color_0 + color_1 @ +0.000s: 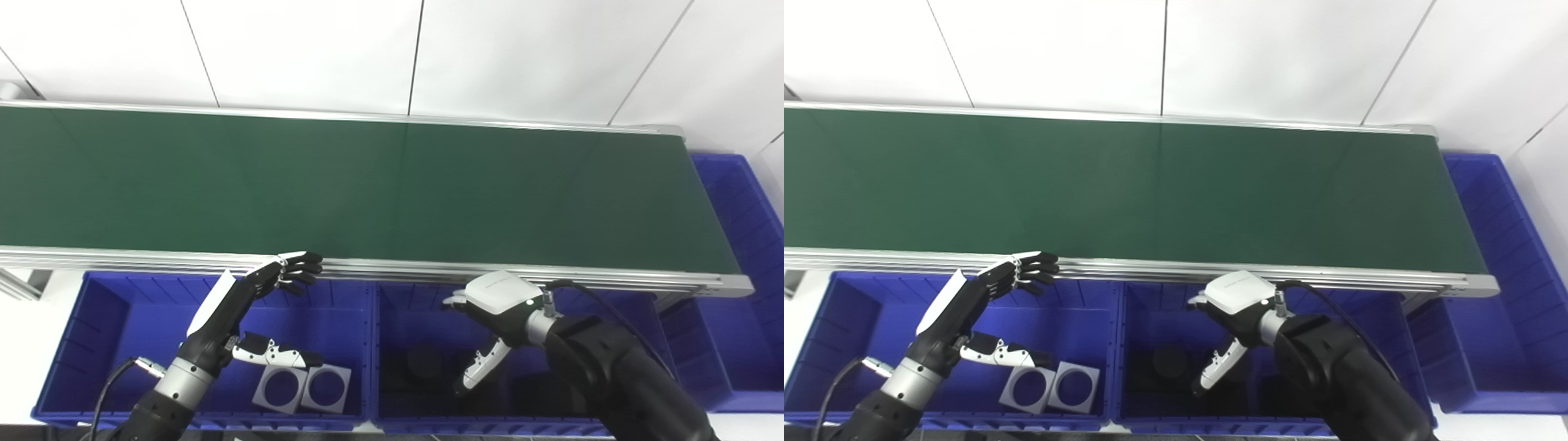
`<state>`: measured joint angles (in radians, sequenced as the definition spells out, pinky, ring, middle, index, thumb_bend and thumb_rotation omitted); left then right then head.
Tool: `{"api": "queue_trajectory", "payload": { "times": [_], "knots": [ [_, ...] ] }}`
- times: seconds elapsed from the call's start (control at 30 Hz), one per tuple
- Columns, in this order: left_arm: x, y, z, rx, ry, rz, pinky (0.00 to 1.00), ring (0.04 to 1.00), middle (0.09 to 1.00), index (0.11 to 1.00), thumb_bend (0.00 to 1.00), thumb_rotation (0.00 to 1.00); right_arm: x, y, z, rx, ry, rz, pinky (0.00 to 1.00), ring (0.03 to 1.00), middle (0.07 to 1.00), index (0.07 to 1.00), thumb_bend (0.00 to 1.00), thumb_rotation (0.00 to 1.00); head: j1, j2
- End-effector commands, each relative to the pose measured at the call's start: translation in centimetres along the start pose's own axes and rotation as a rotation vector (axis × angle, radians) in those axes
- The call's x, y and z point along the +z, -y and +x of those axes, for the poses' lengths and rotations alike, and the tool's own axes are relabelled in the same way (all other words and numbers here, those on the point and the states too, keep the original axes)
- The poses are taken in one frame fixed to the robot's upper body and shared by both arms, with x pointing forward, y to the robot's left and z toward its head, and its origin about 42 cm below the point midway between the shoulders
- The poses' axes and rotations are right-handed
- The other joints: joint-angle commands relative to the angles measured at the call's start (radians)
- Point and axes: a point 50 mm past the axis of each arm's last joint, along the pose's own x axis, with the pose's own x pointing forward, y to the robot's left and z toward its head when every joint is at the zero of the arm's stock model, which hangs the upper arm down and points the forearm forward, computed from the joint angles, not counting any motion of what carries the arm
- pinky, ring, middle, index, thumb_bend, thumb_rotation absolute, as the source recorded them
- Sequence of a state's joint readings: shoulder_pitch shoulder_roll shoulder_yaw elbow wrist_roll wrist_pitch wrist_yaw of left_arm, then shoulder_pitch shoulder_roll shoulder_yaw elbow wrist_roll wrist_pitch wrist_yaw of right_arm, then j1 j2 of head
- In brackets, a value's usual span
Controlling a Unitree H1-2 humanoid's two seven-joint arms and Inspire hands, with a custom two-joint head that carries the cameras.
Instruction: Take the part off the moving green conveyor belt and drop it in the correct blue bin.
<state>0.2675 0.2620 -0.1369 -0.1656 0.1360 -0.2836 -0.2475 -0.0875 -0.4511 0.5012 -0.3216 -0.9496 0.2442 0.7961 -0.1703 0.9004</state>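
Note:
The green conveyor belt (367,184) runs across the view and carries no part. My left hand (245,306) is open and empty, held above the left blue bin (92,343), fingers reaching up to the belt's near rail. My right hand (496,318) is open and empty above the middle blue bin (392,306). Two grey square parts with round holes (303,387) lie in the left bin. Dark round parts (425,362) lie in the middle bin.
A third blue bin (747,245) stands at the belt's right end. The belt's silver near rail (398,268) runs just above the bins. A white wall is behind the belt.

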Motion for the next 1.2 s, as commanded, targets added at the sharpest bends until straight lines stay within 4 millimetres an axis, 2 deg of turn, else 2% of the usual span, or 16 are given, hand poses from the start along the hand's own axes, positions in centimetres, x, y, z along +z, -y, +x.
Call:
{"api": "queue_trajectory", "payload": {
  "times": [0.0, 0.07, 0.17, 0.27, 0.33, 0.5, 0.7, 1.07, 1.17],
  "knots": [
    [0.9, -0.5, 0.1, 0.006, 0.034, 0.017, 0.64, 0.713, 0.766, 0.794, 0.87, 0.15, 0.5, 1.1, -0.9, -0.109, 0.055, 0.116, 0.98, 0.924, 0.905, 0.898, 0.93, 0.51, 0.002, 0.001],
    [1.0, -0.5, 0.1, 0.002, 0.032, 0.019, 0.64, 0.713, 0.767, 0.795, 0.87, 0.14, 0.5, 1.0, -1.3, -0.148, 0.085, 0.206, 0.92, 0.904, 0.900, 0.903, 0.94, 0.45, 0.007, 0.000],
    [1.0, -0.4, 0.1, 0.001, 0.030, 0.007, 0.64, 0.719, 0.770, 0.794, 0.87, 0.14, 0.6, 0.4, -1.6, -0.214, 0.153, 0.390, 0.84, 0.886, 0.901, 0.916, 0.93, 0.42, 0.022, 0.000],
    [1.0, -0.4, 0.0, -0.003, 0.020, 0.009, 0.65, 0.726, 0.777, 0.799, 0.88, 0.15, 0.6, -0.2, -1.8, -0.261, 0.183, 0.500, 0.69, 0.847, 0.894, 0.932, 0.94, 0.45, 0.032, 0.000],
    [1.0, -0.4, 0.0, -0.008, 0.013, 0.008, 0.65, 0.731, 0.781, 0.803, 0.88, 0.16, 0.6, -0.7, -2.0, -0.287, 0.201, 0.570, 0.67, 0.829, 0.891, 0.941, 0.94, 0.47, 0.038, -0.001],
    [1.1, -0.3, -0.2, 0.005, 0.018, -0.007, 0.66, 0.741, 0.791, 0.808, 0.88, 0.16, 1.1, -2.1, -2.2, -0.357, 0.247, 0.714, 0.68, 0.811, 0.897, 0.961, 0.92, 0.49, 0.070, -0.017],
    [1.0, 0.1, -0.5, 0.057, 0.037, -0.081, 0.67, 0.755, 0.807, 0.818, 0.89, 0.11, 1.7, -4.0, -2.0, -0.417, 0.246, 0.811, 0.74, 0.830, 0.907, 0.971, 0.92, 0.52, 0.107, -0.041],
    [0.1, 0.7, 0.4, 0.079, 0.058, -0.110, 0.68, 0.762, 0.817, 0.834, 0.86, 0.17, 2.0, -6.4, -1.6, -0.511, 0.242, 0.908, 0.76, 0.859, 0.918, 0.987, 0.90, 0.49, 0.116, -0.095],
    [-0.2, 1.0, 0.9, 0.075, 0.056, -0.154, 0.71, 0.781, 0.826, 0.840, 0.87, 0.18, 1.9, -6.9, -1.7, -0.533, 0.236, 0.921, 0.76, 0.863, 0.913, 0.982, 0.91, 0.51, 0.119, -0.108]
  ]
}}
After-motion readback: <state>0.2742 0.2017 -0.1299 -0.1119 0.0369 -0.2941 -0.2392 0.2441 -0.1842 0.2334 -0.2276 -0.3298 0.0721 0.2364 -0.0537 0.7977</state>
